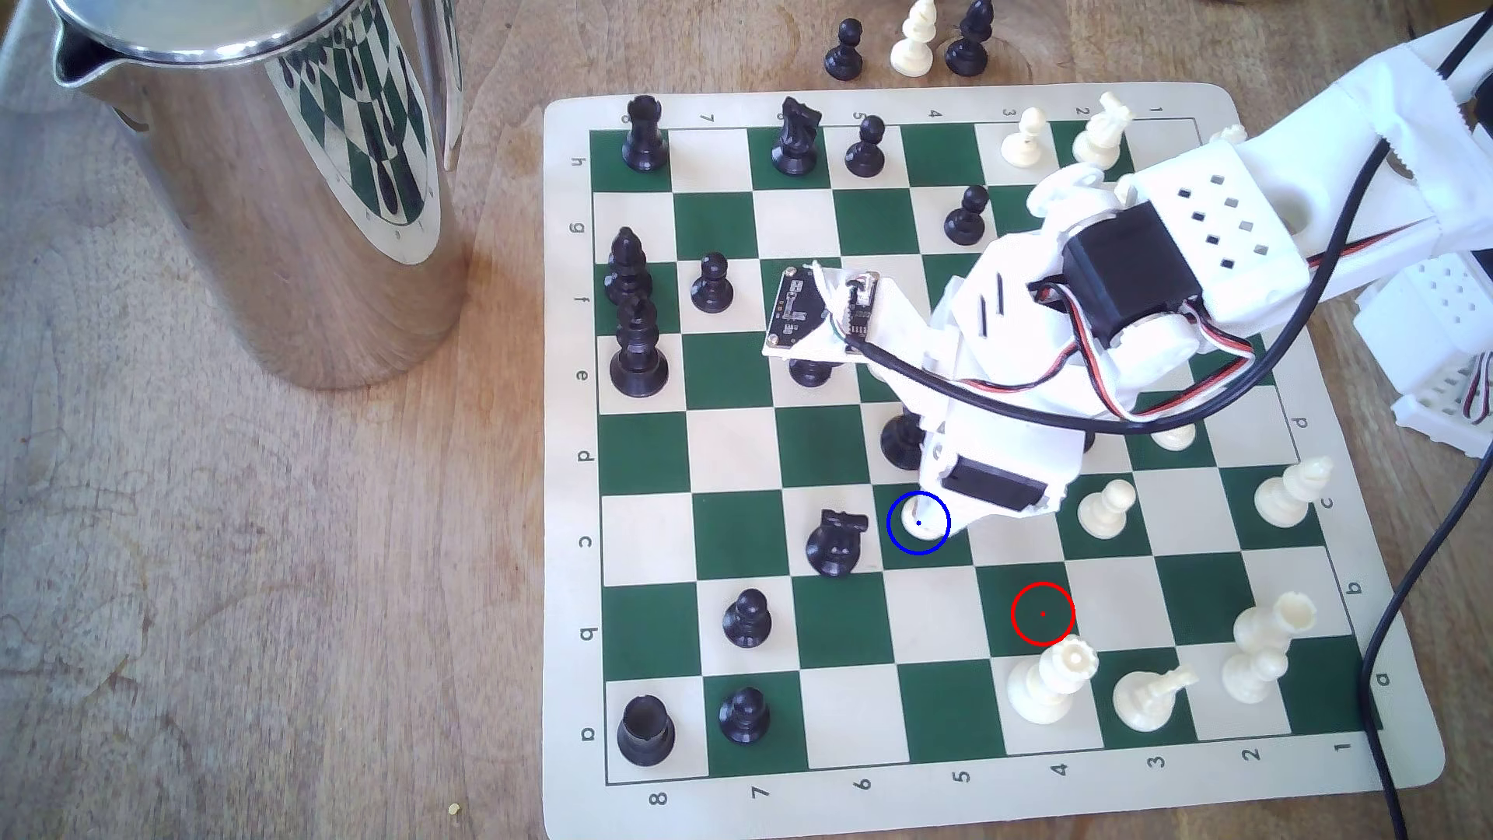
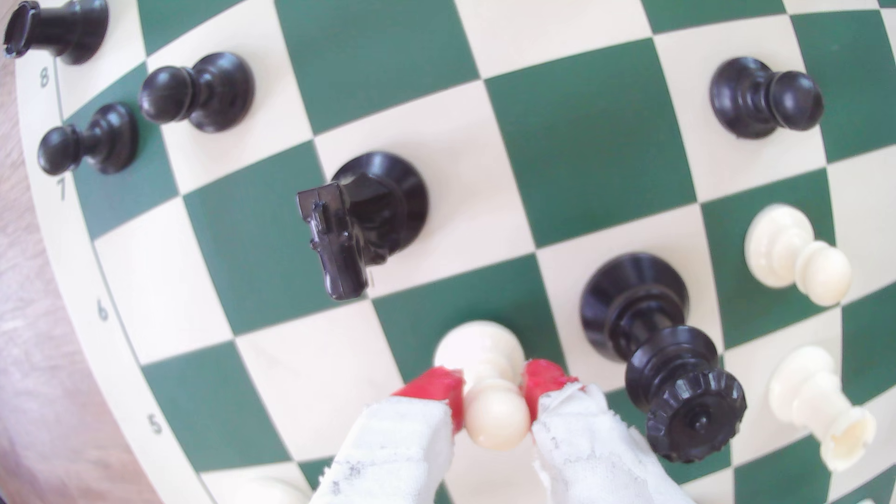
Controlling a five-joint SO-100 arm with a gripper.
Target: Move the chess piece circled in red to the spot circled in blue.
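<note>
Gripper [image 2: 494, 392] pinches the cream pawn [image 2: 485, 358] at its neck, standing on the blue-ringed square [image 1: 905, 543] beside the black knight [image 1: 836, 543]; better to part the red pads [image 2: 545, 375] gently, then rise straight

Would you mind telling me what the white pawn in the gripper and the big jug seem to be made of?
White pawn: likely moulded plastic, smooth cream with a soft sheen. Jug: polished metal, probably stainless steel; its mirror surface reflects the chessboard.

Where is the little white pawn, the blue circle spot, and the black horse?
white pawn [image 2: 497, 417], wrist view, on its round head between the red pads.
blue circle spot [image 1: 898, 543], exterior view, on the green square inside the ring.
black horse [image 1: 836, 543], exterior view, on its body.
</note>
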